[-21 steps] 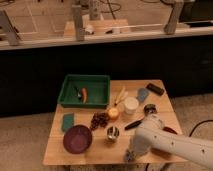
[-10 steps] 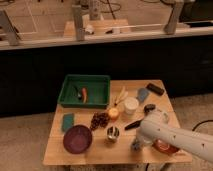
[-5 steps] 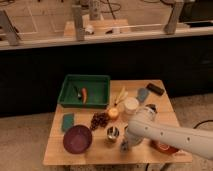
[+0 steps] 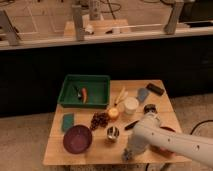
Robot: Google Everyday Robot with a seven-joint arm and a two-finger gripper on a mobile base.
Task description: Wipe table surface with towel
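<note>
Single oblique view. The pale, roughly square wooden tabletop sits mid-frame in front of you; take the small metal cup near its front centre as the landmark. Left of the cup lies a dark purple round bowl; behind-left of it a cluster of dark grapes and a green rectangular sponge; directly behind it an orange round fruit and a white cylindrical container; far behind-left stands the green plastic tray holding a small orange item. Right of the cup the white robot arm crosses the front right corner, partly covering a reddish dish; its hand hangs at the front edge, just right of and in front of the cup. The hand is closed, but you cannot tell whether it holds anything; no towel is identifiable.

Risks, as a judgement: the surface is crowded, so any sweep from here is likely to strike the cup or push the bowl off the near edge; the arm's body could drag the reddish dish; wiping without a confirmed towel would only scrape the wood.
</note>
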